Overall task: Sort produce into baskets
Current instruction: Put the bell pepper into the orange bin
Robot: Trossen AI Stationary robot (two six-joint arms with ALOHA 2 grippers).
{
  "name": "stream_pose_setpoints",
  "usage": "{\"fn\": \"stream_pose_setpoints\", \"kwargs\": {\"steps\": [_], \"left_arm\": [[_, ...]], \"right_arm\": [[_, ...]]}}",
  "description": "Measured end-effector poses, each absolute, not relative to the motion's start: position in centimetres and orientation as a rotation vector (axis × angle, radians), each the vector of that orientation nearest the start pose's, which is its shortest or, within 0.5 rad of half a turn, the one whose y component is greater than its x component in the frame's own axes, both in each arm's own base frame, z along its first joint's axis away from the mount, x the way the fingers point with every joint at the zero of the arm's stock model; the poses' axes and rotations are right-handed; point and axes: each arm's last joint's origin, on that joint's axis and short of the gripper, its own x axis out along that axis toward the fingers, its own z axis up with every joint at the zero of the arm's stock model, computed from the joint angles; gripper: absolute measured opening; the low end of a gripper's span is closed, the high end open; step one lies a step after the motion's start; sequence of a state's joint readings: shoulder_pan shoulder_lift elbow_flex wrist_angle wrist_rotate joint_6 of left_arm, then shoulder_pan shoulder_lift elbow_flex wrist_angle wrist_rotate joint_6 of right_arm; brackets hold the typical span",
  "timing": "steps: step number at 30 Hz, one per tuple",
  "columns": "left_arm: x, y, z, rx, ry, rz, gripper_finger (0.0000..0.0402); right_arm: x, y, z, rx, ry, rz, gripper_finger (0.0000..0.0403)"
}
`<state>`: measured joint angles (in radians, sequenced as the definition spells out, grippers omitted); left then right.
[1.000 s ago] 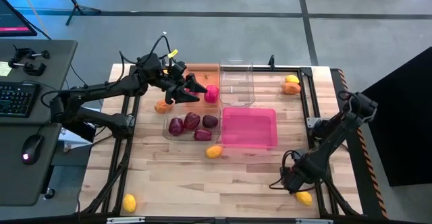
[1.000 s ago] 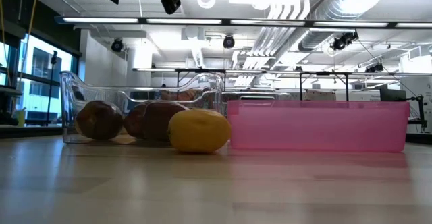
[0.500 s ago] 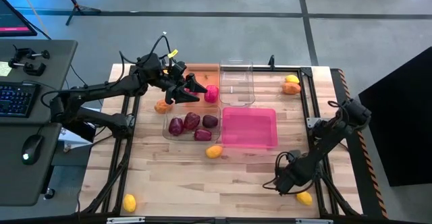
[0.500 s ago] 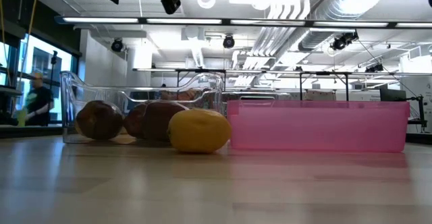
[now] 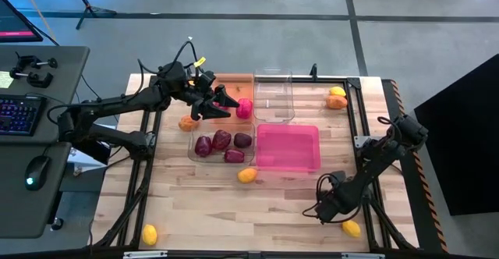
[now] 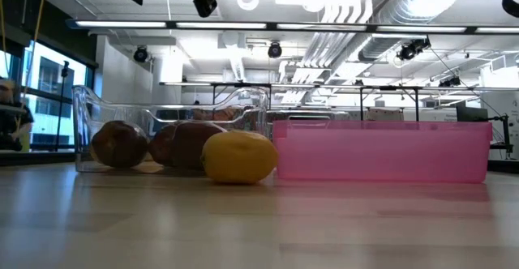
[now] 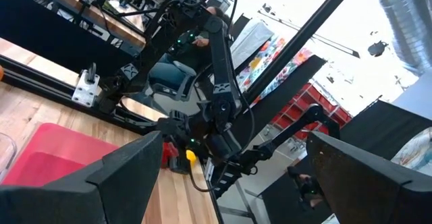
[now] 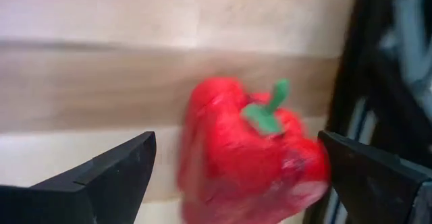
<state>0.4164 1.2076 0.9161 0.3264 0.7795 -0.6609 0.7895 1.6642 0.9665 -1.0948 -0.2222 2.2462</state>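
Note:
My left gripper (image 5: 231, 107) hangs open and empty above the translucent orange basket (image 5: 234, 81), next to a pink-red piece (image 5: 245, 108) lying in it. My right gripper (image 5: 319, 210) is open, low at the table's near right. Its wrist view shows a red toy pepper (image 8: 250, 146) with a green stem lying on the wood between the two fingers, apart from both. Several maroon pieces (image 5: 221, 143) lie in a clear basket (image 5: 192, 144). The pink basket (image 5: 288, 147) and a second clear basket (image 5: 273, 95) hold nothing I can see.
Loose on the table are a yellow piece (image 5: 247, 175) before the pink basket, an orange one (image 5: 185, 122) left of the baskets, a yellow one (image 5: 149, 233) near left, another yellow one (image 5: 352, 228) beside my right gripper, and two (image 5: 336, 97) far right.
My right gripper has gone a little toward the table's left edge, staying low over the wood. My left arm has kept still.

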Motion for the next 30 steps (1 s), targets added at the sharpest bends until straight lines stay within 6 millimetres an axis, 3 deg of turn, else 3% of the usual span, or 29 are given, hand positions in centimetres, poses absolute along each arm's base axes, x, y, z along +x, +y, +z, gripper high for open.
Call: {"fn": "stream_pose_setpoints", "kwargs": {"steps": [7, 22, 30], "left_arm": [[25.2, 8.9, 34.0, -0.634, 0.091, -0.355, 0.0353], [25.2, 8.9, 34.0, -0.650, 0.092, -0.351, 0.0353], [25.2, 8.9, 34.0, -0.651, 0.092, -0.350, 0.0353]], "right_arm": [[17.1, 18.4, 16.1, 1.047, 1.519, -1.425, 0.0399], [18.4, 18.4, 15.1, 0.830, 1.423, -1.072, 0.0399], [18.6, 18.0, 15.5, 0.890, 1.522, -1.095, 0.0399]]}}
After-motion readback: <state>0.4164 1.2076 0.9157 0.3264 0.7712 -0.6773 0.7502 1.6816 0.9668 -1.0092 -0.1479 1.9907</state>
